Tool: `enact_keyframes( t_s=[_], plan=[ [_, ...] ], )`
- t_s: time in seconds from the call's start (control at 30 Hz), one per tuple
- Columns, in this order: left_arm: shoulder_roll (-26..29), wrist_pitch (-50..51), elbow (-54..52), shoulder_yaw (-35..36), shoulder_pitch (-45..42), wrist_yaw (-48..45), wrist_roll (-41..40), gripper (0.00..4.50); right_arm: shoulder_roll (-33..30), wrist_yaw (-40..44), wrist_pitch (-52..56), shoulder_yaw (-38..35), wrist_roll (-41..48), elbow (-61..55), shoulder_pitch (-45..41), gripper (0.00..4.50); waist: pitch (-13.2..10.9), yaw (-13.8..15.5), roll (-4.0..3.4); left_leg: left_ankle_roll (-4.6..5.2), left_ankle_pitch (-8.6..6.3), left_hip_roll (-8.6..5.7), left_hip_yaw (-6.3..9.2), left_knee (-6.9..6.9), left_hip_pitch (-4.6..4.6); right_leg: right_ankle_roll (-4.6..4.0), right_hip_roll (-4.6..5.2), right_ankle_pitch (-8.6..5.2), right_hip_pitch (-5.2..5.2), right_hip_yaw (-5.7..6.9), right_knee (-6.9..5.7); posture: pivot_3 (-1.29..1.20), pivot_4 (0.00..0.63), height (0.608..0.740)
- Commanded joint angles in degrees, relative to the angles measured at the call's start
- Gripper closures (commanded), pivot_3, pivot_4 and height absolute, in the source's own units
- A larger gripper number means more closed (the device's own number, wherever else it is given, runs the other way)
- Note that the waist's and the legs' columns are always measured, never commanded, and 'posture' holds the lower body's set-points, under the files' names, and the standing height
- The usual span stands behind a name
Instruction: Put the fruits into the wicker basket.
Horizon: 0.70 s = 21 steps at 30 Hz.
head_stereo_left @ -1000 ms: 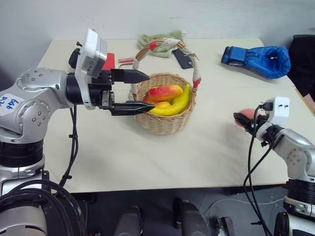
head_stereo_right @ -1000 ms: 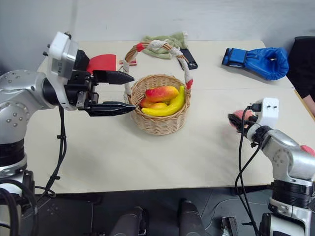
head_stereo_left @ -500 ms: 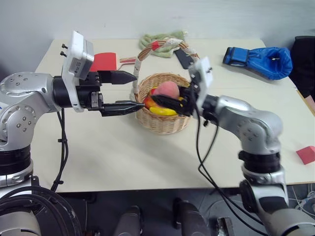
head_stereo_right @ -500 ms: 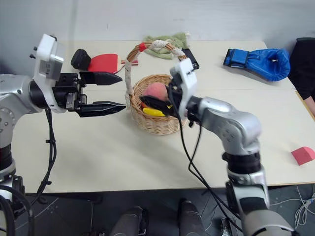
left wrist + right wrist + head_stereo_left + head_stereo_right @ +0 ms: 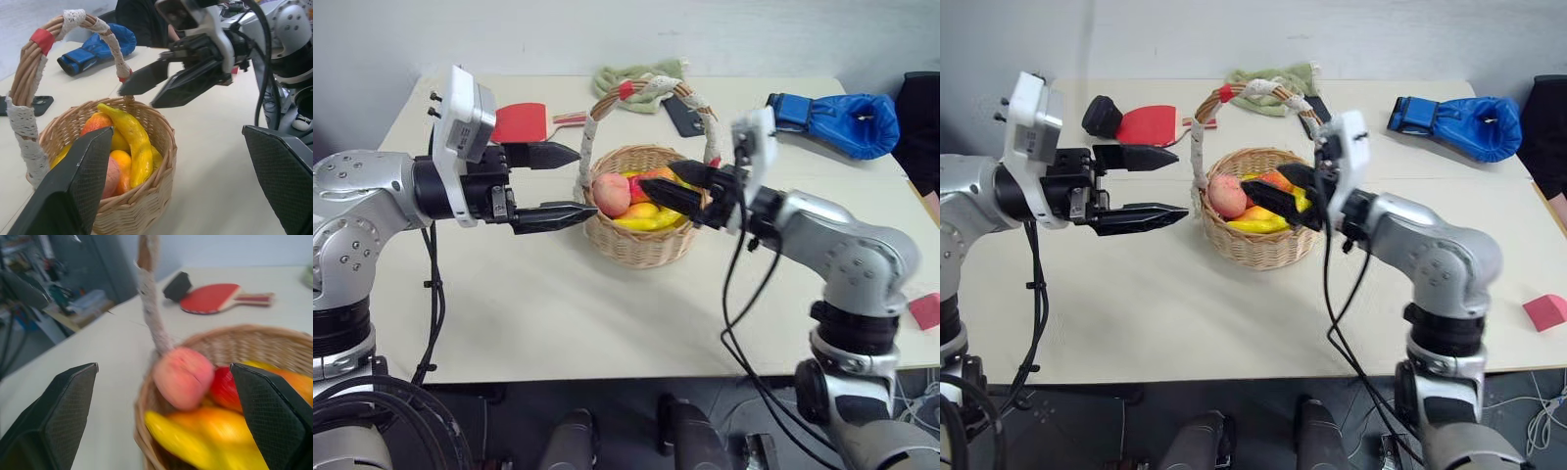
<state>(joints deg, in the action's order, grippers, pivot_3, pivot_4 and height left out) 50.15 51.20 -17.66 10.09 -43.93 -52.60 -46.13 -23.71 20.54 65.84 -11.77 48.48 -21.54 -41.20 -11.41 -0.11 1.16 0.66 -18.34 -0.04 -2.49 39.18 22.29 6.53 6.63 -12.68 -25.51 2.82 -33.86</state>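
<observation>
Wicker basket (image 5: 641, 245) holds one peach (image 5: 611, 194), one banana (image 5: 133, 144).

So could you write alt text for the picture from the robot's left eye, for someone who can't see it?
A wicker basket holding a peach, a banana and other toy fruit sits mid-table, with the robot's open right gripper over its rim. The open left gripper hovers beside it. Behind lie a red paddle, a green cloth and a blue glove.
</observation>
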Motion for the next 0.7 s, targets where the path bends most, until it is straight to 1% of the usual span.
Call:
enact_keyframes(
  t_s=[0.03,0.1,0.23,0.33,0.37,0.5,0.53,0.6,0.7],
  plan=[
    [0.35,-1.33,-0.51,0.73,-0.89,-0.23,-0.11,0.05,-3.35,-2.45,-2.42,0.27,-4.18,-3.37,2.02,0.02,0.00,-0.06,0.00,0.13,-0.07,0.00,0.00,0.00,-0.02,0.00,-0.01,0.00,0.00,0.00,-0.03,0.00,0.150,0.740],
    [0.24,-1.66,0.18,0.29,-1.59,-0.50,0.26,0.05,-3.44,-4.19,-6.29,1.95,-8.79,-1.43,2.37,0.02,0.00,-0.38,0.00,0.17,-0.08,0.01,-0.03,0.00,-0.08,-0.01,-0.04,0.00,0.00,-0.04,-0.11,0.00,0.150,0.740],
    [0.02,-2.27,0.99,-0.65,-2.78,-0.99,0.69,0.05,-0.83,-6.00,-14.07,5.25,-16.04,5.17,0.06,0.02,0.00,-1.07,0.00,0.11,-0.05,0.05,-0.04,0.00,-0.15,-0.04,-0.09,-0.01,0.00,-0.05,-0.19,0.00,0.150,0.740],
    [-0.06,-2.64,1.56,-1.18,-3.67,-1.27,0.85,0.05,1.34,-6.09,-18.44,6.59,-19.42,10.45,-2.14,0.02,0.00,-1.35,0.00,0.08,-0.03,0.04,-0.03,0.00,-0.11,-0.04,-0.07,-0.01,-0.01,-0.05,-0.18,0.00,0.150,0.740],
    [-0.05,-2.71,1.70,-1.28,-3.90,-1.34,0.87,0.05,1.99,-5.78,-19.86,7.14,-20.34,12.14,-2.83,0.02,0.00,-1.39,0.00,-0.10,0.07,0.04,-0.03,0.00,-0.10,-0.04,-0.07,-0.01,-0.01,-0.05,-0.15,0.00,0.150,0.740],
    [-0.04,-2.95,2.11,-1.53,-4.47,-1.47,1.03,0.05,4.28,-5.10,-25.05,7.69,-23.15,18.69,-5.20,0.02,0.00,-1.46,0.00,-0.09,0.07,0.05,-0.04,-0.01,-0.07,-0.04,-0.06,-0.01,-0.01,-0.05,-0.06,0.00,0.150,0.740],
    [0.01,-2.92,2.02,-1.47,-4.48,-1.48,0.99,0.05,4.69,-5.26,-26.71,7.67,-24.23,20.55,-5.74,0.39,0.00,-1.46,0.00,-0.08,0.06,0.05,-0.04,-0.01,-0.05,-0.04,-0.06,-0.01,-0.01,-0.05,-0.04,0.00,0.150,0.740],
    [0.15,-2.87,1.71,-1.25,-4.31,-1.42,0.87,0.05,5.21,-5.22,-29.22,7.48,-25.64,22.34,-6.14,0.92,0.00,-1.46,0.00,-0.08,0.06,0.04,-0.04,-0.01,-0.04,-0.04,-0.05,-0.01,-0.01,-0.05,-0.03,0.00,0.150,0.740],
    [0.19,-2.78,1.39,-0.84,-3.90,-1.13,0.69,0.05,5.84,-2.93,-30.32,6.67,-24.27,21.04,-5.57,2.01,0.00,-1.44,0.00,-0.08,0.06,0.06,-0.03,-0.01,-0.03,-0.04,-0.05,-0.01,-0.02,-0.05,-0.03,0.00,0.150,0.740]
  ],
)
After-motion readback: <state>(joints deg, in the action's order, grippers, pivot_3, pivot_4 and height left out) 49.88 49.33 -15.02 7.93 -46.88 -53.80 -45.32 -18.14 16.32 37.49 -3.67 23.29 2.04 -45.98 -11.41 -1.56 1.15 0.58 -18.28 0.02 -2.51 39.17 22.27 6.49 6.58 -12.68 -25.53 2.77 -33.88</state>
